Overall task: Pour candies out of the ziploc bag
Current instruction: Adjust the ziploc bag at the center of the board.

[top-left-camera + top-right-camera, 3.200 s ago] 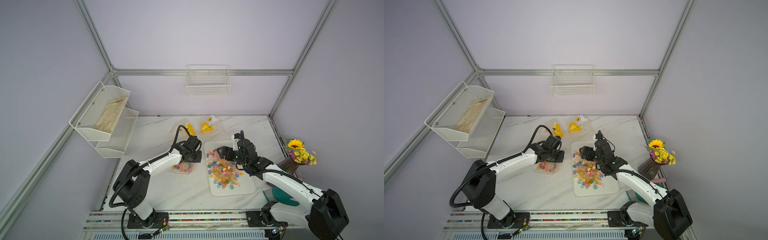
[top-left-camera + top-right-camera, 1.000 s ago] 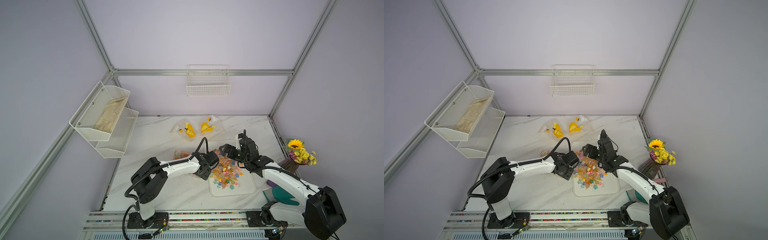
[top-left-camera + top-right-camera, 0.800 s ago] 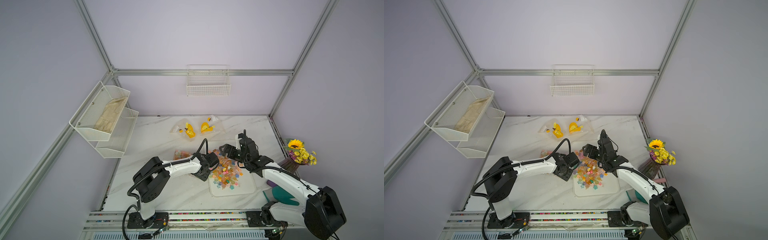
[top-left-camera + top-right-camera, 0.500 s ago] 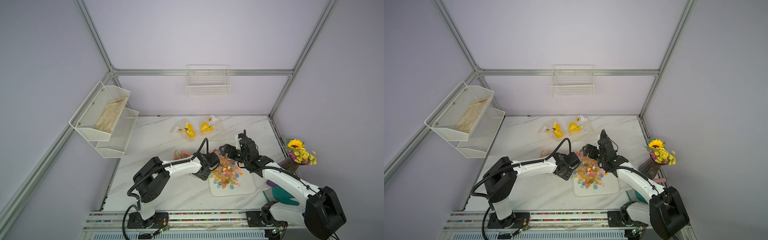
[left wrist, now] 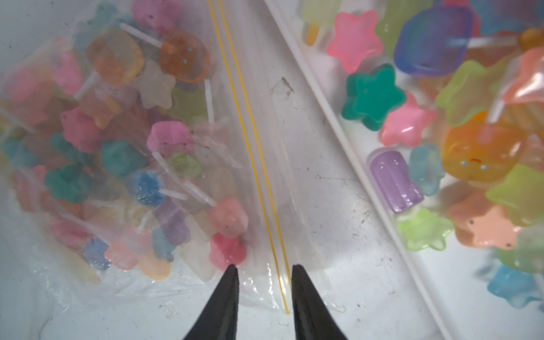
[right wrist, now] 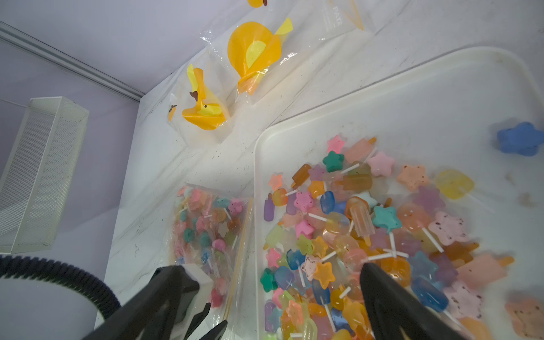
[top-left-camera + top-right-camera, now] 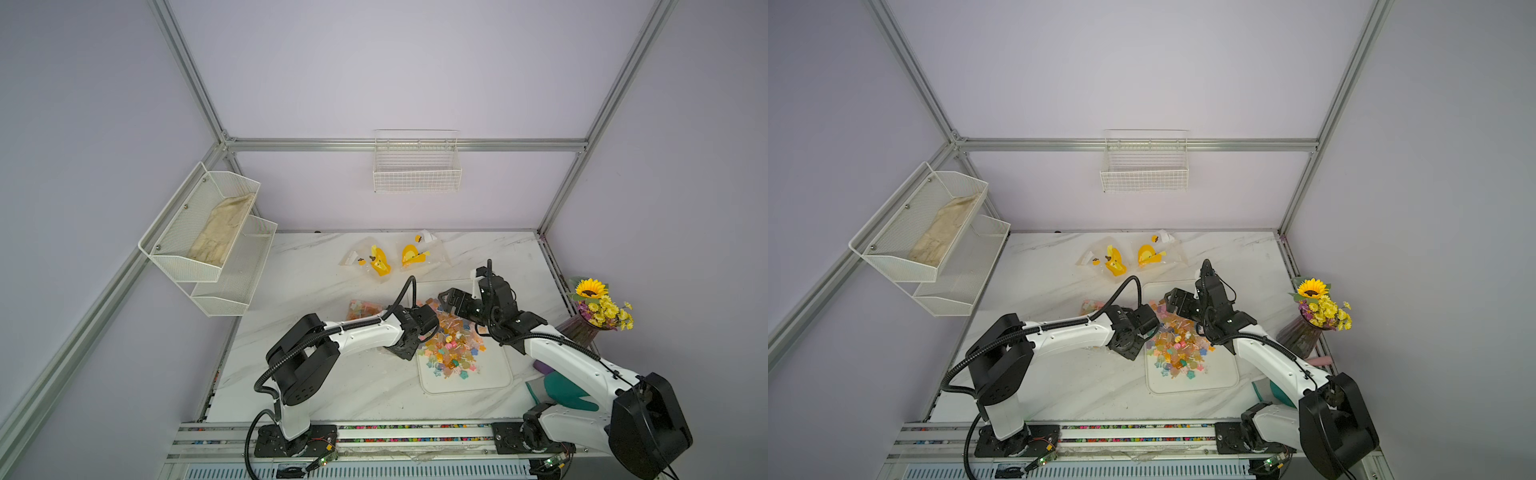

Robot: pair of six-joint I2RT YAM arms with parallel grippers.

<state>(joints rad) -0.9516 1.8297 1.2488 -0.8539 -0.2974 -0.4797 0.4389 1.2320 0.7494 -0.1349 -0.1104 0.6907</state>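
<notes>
Left wrist view puts the ziploc bag (image 5: 259, 88) flat on the bench (image 5: 362, 250), with its load of candies (image 5: 123, 159) bunched in the end away from the tray (image 6: 412, 103). The bag's zip strip, marked by two thin yellow lines, runs roughly parallel to the tray's rim and just beside it, so the mouth faces the tray. Whether the zip is sealed I cannot tell. The strip's long axis runs straight away from the left gripper (image 5: 265, 269). Its fingers (image 5: 229, 294) stand narrowly parted astride one end of the strip, with the yellow lines passing between the tips. A gap shows there, so they are not clenched on the film. The bagged sweets lie to one side of those fingers and the tray to the other.

Right wrist view shows the right gripper (image 6: 279, 294) with its fingers spread wide and grasping nothing. It hovers over the edge of the loose pile (image 6: 353, 229) already on the tray. In both top views the bag (image 7: 363, 309) (image 7: 1092, 306) sits on the left arm's side of the tray, so the left arm is nearer. I judge that a pinch here takes the mouth end, and emptying the bag would then need the loaded end raised above the rim. Two clear bags with yellow prints (image 6: 253, 56) lie close together at the back.
</notes>
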